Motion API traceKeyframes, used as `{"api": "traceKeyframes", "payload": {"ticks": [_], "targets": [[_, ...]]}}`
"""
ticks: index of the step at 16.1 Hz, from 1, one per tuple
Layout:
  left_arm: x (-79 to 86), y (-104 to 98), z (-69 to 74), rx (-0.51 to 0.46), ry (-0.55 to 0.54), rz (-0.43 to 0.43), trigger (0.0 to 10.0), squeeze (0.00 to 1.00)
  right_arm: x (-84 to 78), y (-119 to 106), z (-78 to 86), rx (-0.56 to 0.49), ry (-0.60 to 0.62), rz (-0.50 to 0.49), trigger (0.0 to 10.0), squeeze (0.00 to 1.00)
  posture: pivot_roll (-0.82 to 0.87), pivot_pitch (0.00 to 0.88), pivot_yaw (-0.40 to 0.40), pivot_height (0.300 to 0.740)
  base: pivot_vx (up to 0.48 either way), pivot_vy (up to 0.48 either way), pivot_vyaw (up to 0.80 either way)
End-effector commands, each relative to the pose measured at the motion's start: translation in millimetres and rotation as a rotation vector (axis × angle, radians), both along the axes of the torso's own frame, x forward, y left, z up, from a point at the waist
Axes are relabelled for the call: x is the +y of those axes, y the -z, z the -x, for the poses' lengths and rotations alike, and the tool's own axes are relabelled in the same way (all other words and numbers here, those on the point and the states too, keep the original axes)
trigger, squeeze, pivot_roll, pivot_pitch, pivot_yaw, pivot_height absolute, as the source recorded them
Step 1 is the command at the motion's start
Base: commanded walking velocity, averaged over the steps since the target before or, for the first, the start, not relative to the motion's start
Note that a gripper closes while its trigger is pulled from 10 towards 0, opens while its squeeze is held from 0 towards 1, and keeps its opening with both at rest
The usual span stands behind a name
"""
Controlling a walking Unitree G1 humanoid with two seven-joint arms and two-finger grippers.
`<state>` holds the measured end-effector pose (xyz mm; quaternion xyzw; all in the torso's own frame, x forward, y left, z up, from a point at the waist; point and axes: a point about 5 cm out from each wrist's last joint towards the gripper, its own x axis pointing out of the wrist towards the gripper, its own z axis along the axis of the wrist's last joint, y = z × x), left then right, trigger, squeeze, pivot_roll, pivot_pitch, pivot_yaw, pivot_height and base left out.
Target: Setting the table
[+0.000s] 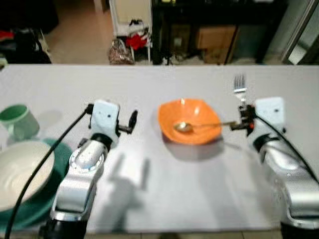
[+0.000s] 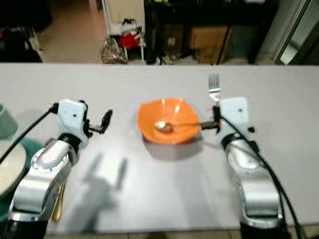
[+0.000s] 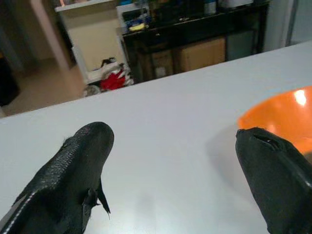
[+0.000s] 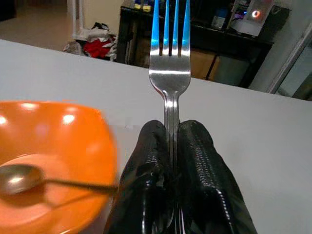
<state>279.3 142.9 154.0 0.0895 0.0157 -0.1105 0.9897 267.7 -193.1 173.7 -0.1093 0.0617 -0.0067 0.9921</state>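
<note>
Pale grey tabletop held an orange bowl with a gold spoon. Right gripper pinched a steel fork, likely to lay just right of the bowl; left gripper gaped empty.

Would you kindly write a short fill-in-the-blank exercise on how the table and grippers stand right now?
1. The right gripper is shut on a ____.
2. A spoon lies in the ____ bowl.
3. The left gripper's fingers are ____.
4. The green mug stands on the robot's ____ side.

Missing words: fork; orange; open; left
</note>
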Motion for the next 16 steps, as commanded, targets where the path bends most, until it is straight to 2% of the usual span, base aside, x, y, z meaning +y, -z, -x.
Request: {"api": "traceKeyframes", "payload": {"ticks": [1, 4, 8, 10, 11, 13, 15, 16], "targets": [[-8.9, -4.7, -1.1, -0.022, 0.032, 0.000, 10.0, 0.00, -5.3, -7.4, -0.2, -0.028, -0.021, 0.018, 10.0, 0.00, 0.01, 0.000, 0.021, 0.740, 0.307, 0.000, 0.00], [-7.8, -7.6, -1.3, -0.037, 0.046, -0.006, 10.0, 0.00, -0.1, -16.2, 0.8, -0.044, -0.140, 0.093, 10.0, 0.00, 0.01, 0.000, 0.038, 0.740, 0.097, 0.000, 0.00], [-13.4, -8.9, 1.2, -0.021, 0.136, -0.037, 10.0, 0.00, -13.0, -24.8, -6.0, 0.040, -0.252, 0.101, 10.0, 0.00, 0.02, 0.000, 0.028, 0.740, 0.000, 0.000, 0.00], [-14.0, -8.9, 2.0, 0.000, 0.204, -0.057, 10.0, 0.00, -18.8, -31.9, -13.3, 0.080, -0.350, 0.063, 10.0, 0.00, 0.02, 0.000, 0.026, 0.740, 0.000, 0.000, 0.00], [-12.9, -8.8, 1.3, 0.011, 0.227, -0.063, 10.0, 0.00, -21.4, -33.4, -17.4, 0.099, -0.392, 0.085, 10.0, 0.00, 0.02, 0.000, 0.026, 0.740, 0.000, 0.000, 0.00], [-12.4, -12.3, -0.8, 0.028, 0.299, -0.083, 10.0, 0.00, -25.3, -32.3, -30.5, 0.172, -0.559, 0.174, 10.0, 0.00, 0.03, 0.000, 0.029, 0.740, 0.000, 0.000, 0.00], [-14.9, -15.1, 1.4, 0.037, 0.353, -0.099, 10.0, 0.00, -33.7, -30.2, -33.1, 0.240, -0.649, 0.286, 10.0, 0.00, 0.04, 0.000, 0.019, 0.740, 0.000, 0.000, 0.00], [-15.3, -15.4, 2.1, 0.040, 0.362, -0.102, 10.0, 0.00, -35.7, -30.1, -32.9, 0.254, -0.665, 0.308, 10.0, 0.00, 0.05, 0.000, 0.018, 0.740, 0.000, 0.000, 0.00]]}}
